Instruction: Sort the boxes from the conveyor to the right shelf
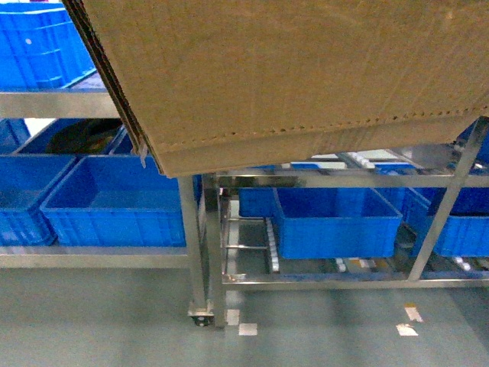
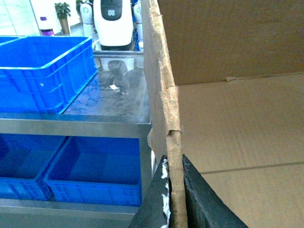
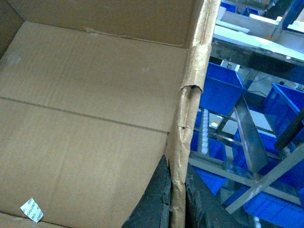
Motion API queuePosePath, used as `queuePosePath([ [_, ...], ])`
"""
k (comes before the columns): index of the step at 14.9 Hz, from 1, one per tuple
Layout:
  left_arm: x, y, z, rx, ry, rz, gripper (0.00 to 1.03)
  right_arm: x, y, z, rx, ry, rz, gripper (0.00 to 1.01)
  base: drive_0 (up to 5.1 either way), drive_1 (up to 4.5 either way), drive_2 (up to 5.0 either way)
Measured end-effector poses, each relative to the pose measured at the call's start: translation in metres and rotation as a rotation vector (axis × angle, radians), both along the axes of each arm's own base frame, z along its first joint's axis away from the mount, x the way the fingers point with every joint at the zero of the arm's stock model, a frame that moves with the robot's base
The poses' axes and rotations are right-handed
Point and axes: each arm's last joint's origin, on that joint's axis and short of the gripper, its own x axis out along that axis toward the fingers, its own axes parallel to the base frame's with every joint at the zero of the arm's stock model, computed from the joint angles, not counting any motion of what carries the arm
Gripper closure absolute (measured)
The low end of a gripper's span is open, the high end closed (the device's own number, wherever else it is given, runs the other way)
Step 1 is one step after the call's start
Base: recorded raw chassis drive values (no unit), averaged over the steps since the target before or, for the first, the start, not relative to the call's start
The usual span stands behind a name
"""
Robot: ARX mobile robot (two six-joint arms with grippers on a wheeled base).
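The box [image 1: 290,69], large brown corrugated cardboard with a dotted perforation line, is held up tilted and fills the top of the head view, hiding both grippers there. In the left wrist view my left gripper [image 2: 176,194] is shut on the frayed left wall of the box [image 2: 237,133]. In the right wrist view my right gripper [image 3: 177,194] is shut on the right wall of the box [image 3: 85,118], whose inside is empty save for a white sticker [image 3: 32,210]. The right shelf [image 1: 336,180], a steel tube rack with white roller wheels [image 1: 271,245], stands below and beyond the box. The conveyor is out of view.
Blue bins [image 1: 336,222] sit on the right shelf's lower tier. A second steel rack [image 1: 84,105] at the left holds more blue bins [image 1: 114,202]. Its caster [image 1: 201,317] and tape marks [image 1: 405,329] are on the grey floor. A white robot [image 2: 113,23] stands far behind.
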Motion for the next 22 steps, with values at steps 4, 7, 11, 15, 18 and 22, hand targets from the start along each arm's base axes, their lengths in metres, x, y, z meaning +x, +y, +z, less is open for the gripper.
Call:
queuePosePath([
  [4,0.0000,0.0003,0.0000,0.000,0.000,0.002,1.01,-0.0001,0.0018,0.0001,0.000,-0.001,0.005,0.99,0.1,0.15,0.1],
  [7,0.0002,0.0007,0.0000,0.000,0.000,0.003,1.01,-0.0001,0.0020,0.0002,0.000,-0.002,0.006,0.99,4.3,-2.19,-2.2],
  [11,0.0001,0.0004,0.0002,0.000,-0.001,0.003,1.01,0.0000,0.0018,0.0000,0.000,0.000,0.005,0.99,4.0,-2.05,-2.0],
  [15,0.0002,0.0004,0.0000,0.000,0.000,0.003,1.01,0.0000,0.0018,0.0000,0.000,-0.001,0.005,0.99,4.0,-1.92,-1.9],
  [18,0.0002,0.0005,-0.0001,0.000,0.000,0.003,1.01,0.0000,0.0016,-0.0001,0.000,0.000,0.005,0.99,3.4,-1.70,-1.7],
  [22,-0.0007,-0.0013,-0.0002,0.000,0.001,-0.003,1.01,-0.0002,-0.0003,0.0001,0.000,0.001,-0.002,0.99,0.0,0.00,0.0],
])
